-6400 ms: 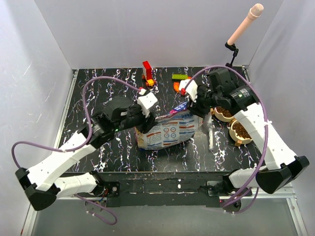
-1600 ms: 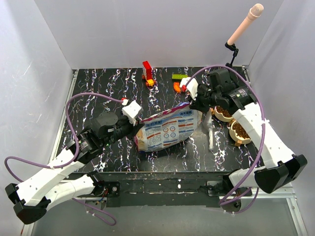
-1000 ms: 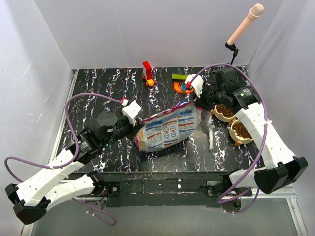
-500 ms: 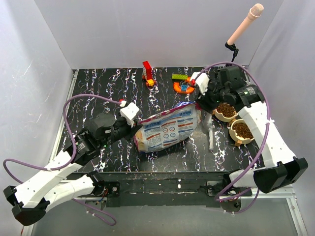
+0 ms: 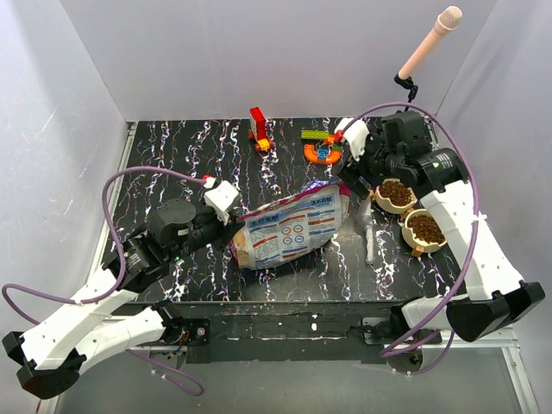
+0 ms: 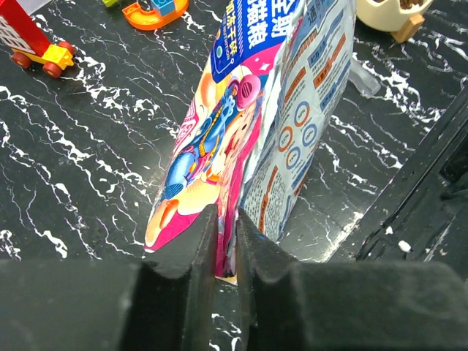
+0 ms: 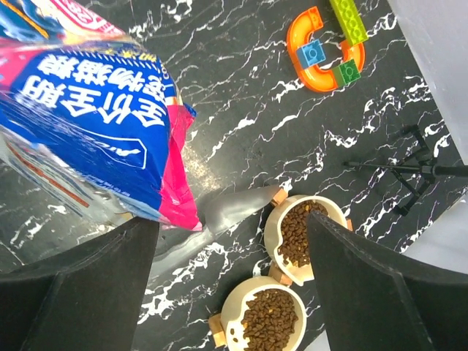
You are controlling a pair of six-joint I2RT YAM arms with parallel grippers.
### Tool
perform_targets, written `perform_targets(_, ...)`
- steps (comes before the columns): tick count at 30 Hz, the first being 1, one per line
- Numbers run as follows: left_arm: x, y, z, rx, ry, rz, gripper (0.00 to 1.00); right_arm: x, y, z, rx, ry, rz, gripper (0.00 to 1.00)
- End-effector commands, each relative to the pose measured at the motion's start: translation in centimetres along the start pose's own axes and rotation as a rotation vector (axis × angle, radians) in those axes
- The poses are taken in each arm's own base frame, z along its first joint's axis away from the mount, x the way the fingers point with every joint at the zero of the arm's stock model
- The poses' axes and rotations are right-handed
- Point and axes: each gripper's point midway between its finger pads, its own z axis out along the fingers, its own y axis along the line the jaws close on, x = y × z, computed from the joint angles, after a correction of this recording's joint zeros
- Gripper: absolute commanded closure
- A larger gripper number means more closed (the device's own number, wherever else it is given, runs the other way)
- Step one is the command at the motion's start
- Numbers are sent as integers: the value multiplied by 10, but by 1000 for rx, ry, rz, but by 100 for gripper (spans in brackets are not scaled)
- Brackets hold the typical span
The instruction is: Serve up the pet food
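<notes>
Left wrist view: left hand (image 6: 225, 219) clamped tight on the bag (image 6: 292, 110); right wrist view: right hand (image 7: 230, 219) hangs wide apart near two bowls (image 7: 270, 235) of pet food (image 7: 296, 230).

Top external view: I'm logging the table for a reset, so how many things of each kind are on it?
Glossy pink, white and blue printed food bag: 1
Cream bowls of dark-brown kibble: 2
Colourful toy block pieces: 3
Translucent grey plastic piece: 1
Black tripod with beige foam-tipped rod: 1
Total: 8
</notes>
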Motion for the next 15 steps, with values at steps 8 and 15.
perform_targets(8, -24, -1, -13, 5, -35, -39, 51, -28, 46, -37, -91, -144, 150, 11)
perform_targets(15, -69, -16, -34, 92, -97, -86, 21, -56, 38, -63, -19, -203, 313, 10)
